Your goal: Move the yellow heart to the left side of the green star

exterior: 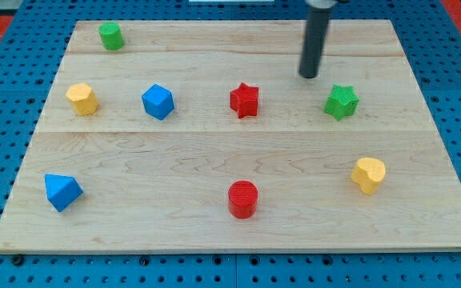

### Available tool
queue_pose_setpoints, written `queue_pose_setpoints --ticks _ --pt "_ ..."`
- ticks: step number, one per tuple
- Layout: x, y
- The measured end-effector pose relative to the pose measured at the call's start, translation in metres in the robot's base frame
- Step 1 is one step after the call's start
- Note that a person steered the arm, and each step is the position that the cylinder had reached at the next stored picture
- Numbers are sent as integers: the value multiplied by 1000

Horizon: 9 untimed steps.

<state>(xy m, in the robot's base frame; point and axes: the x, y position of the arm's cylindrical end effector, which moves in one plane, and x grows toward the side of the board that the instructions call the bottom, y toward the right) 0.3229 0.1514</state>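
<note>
The yellow heart [369, 174] lies at the view's lower right of the wooden board [214, 224]. The green star [341, 102] sits above it, at the view's upper right. My tip [308, 76] is down near the board just up and to the left of the green star, apart from it, and far from the yellow heart.
A red star [245, 100] lies left of the green star. A red cylinder [242, 199] is at the bottom middle. A blue cube [158, 102], a yellow hexagon-like block [82, 99], a green cylinder [111, 36] and a blue triangle [62, 192] lie on the left half.
</note>
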Motion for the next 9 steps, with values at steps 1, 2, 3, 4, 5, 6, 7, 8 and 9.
queue_pose_setpoints --ticks 1,2,3,4,5,6,7,8,9 --pt "34 91" --pt "92 118" --pt "167 58" --pt "183 71" --pt "209 29" --pt "222 -2" --pt "250 53" --pt "275 30" --pt "277 6"
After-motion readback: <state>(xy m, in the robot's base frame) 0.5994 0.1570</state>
